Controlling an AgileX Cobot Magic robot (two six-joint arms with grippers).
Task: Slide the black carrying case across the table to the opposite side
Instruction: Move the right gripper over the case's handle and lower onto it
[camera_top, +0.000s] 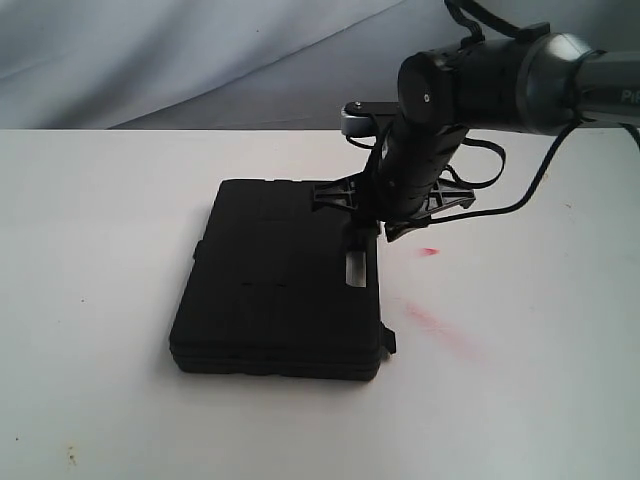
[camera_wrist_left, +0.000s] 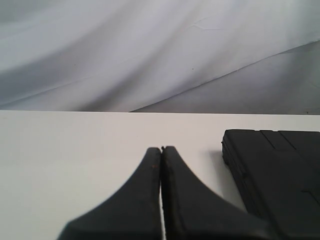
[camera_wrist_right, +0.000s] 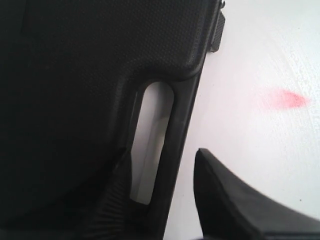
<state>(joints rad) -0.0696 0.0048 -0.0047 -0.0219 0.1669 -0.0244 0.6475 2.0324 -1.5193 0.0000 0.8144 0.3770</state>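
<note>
The right arm (camera_top: 430, 150) is black and dark grey. Its bulkiest part is a fat, glossy black joint housing (camera_top: 450, 85) with one small pale dot (camera_top: 427, 98) on its end face. To the right of that housing runs a smooth grey tube (camera_top: 565, 65) bearing part of a white letter, cut off at the edge. Thin black cables (camera_top: 525, 195) loop above and below the housing. Left of it sits a rounded silver-grey part (camera_top: 355, 120). Below the housing, black triangular struts (camera_top: 335, 193) brace the right gripper (camera_wrist_right: 162, 172), whose fingers (camera_wrist_right: 235, 205) are matte black wedges, one of them ribbed. The left gripper (camera_wrist_left: 161, 149) has black fingers flaring broad at the base and narrowing to blunt tips.
</note>
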